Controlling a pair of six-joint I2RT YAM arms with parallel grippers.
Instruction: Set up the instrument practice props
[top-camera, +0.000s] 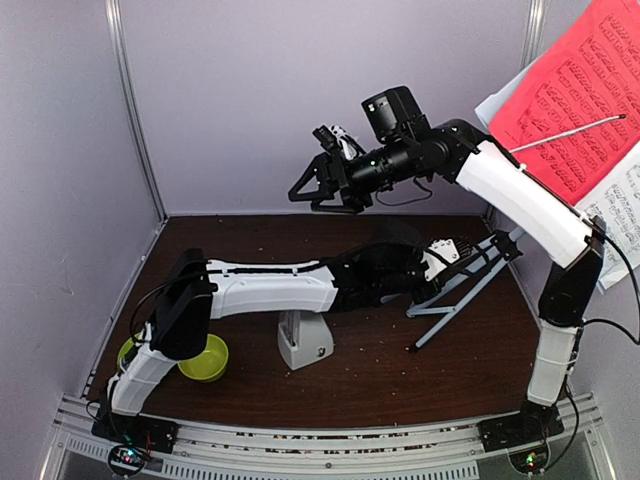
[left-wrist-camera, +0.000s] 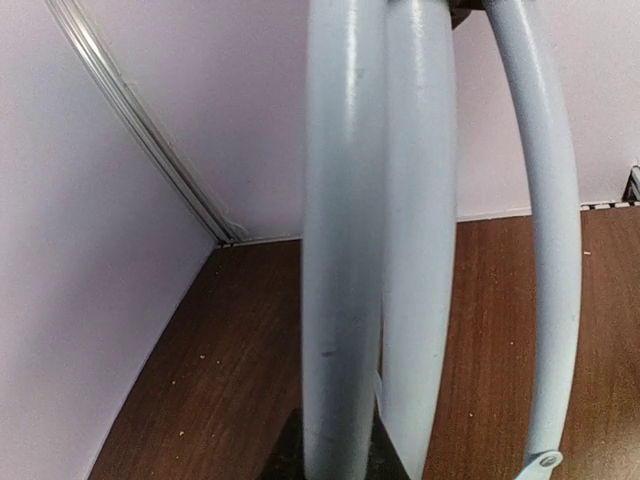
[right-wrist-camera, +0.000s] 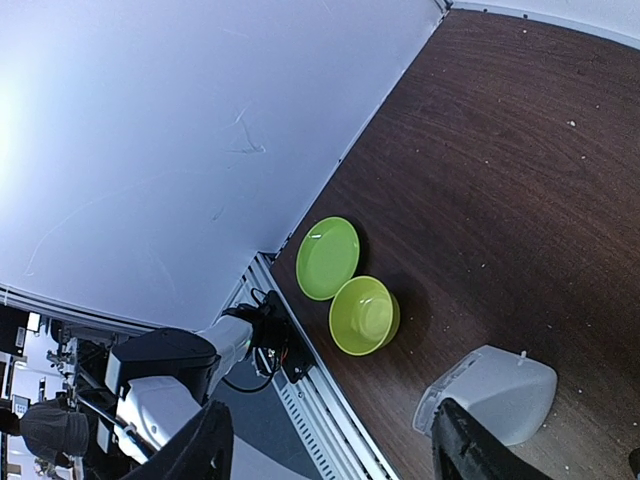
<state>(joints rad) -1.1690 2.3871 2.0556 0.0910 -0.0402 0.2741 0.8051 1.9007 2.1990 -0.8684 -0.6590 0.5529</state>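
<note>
The grey-white music stand leans to the right, its folded legs ending near the table. Its desk is up at the top right with the red sheet and the white sheet on it. My left gripper is shut on the stand's tubes, which fill the left wrist view; dark fingers show on both sides of one tube. My right gripper is raised high, open and empty. The whitish metronome stands on the table and shows in the right wrist view.
Two lime-green bowls sit at the front left by the left arm's base; the right wrist view shows a shallow one and a deeper one. Pale walls enclose the brown table. A metal rail runs along the front.
</note>
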